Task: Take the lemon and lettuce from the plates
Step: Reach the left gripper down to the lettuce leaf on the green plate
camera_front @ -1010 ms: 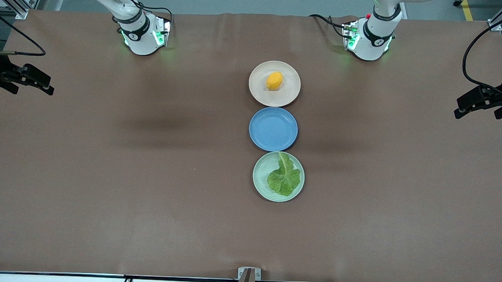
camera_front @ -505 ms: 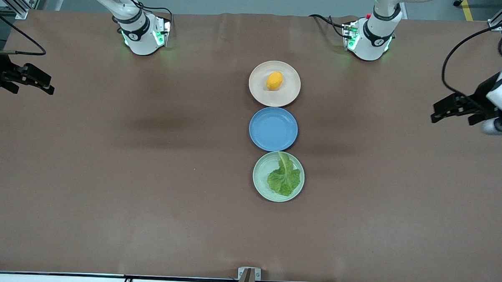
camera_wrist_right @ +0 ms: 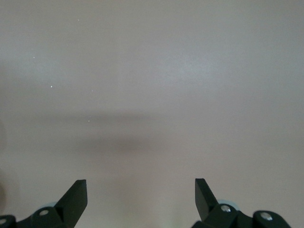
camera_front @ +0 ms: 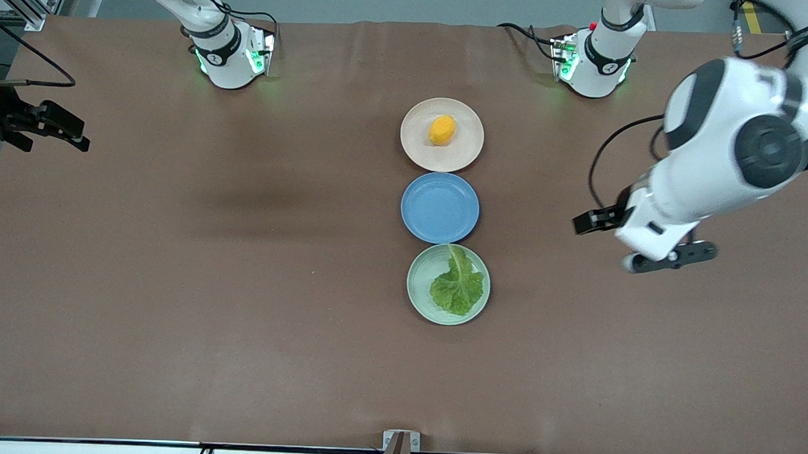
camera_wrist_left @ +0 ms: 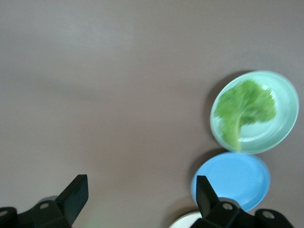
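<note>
Both tools spread wide and holding nothing; lemon and lettuce lie on their plates.

The right tool (camera_front: 48, 128) waits over the table (camera_front: 207, 280) at the right arm's end, its fingers (camera_wrist_right: 76, 199) wide apart. Three plates sit in a row running from the robots toward the front camera. On the beige plate (camera_front: 464, 152), farthest from that camera, lies the lemon (camera_front: 442, 129), long axis slanted, upper tip toward the left arm's base. The blue plate (camera_front: 439, 208) comes next. On the mint plate (camera_front: 421, 281), nearest the camera, lies the lettuce (camera_front: 457, 286), its rib running along the row, stem end pointing at the blue plate's rim. The left tool (camera_front: 645, 243) hangs over the table toward the left arm's end, fingers (camera_wrist_left: 73, 194) released.
</note>
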You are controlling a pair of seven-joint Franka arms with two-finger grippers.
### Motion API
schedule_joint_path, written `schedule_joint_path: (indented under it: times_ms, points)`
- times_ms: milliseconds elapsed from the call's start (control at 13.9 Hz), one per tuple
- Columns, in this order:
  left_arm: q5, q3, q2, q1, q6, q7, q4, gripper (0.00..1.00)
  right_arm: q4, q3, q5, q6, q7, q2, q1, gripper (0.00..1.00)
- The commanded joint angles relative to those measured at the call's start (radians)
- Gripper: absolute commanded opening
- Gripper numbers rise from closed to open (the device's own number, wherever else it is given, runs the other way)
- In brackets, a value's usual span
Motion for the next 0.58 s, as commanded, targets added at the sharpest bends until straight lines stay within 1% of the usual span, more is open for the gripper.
schedule_joint_path:
  times_ms: [0, 72, 216, 361, 505]
  points:
    - [0.001, 0.006, 0.065, -0.065, 0.096, -0.215, 0.024, 1.0, -0.034, 0.006, 0.025, 0.011, -0.019, -0.034, -0.008, 1.0]
    - [0.016, 0.006, 0.091, -0.099, 0.136, -0.289, 0.024, 1.0, -0.034, 0.006, 0.032, 0.011, -0.019, -0.034, -0.009, 1.0]
    - [0.018, 0.006, 0.152, -0.133, 0.198, -0.516, 0.025, 1.0, -0.034, 0.006, 0.035, 0.011, -0.017, -0.034, -0.008, 1.0]
    - [0.027, 0.006, 0.211, -0.186, 0.322, -0.691, 0.024, 1.0, -0.033, 0.006, 0.035, 0.009, -0.017, -0.034, -0.008, 1.0]
    - [0.028, 0.008, 0.269, -0.22, 0.418, -0.892, 0.024, 1.0, -0.031, 0.006, 0.034, 0.003, -0.017, -0.031, -0.008, 1.0]
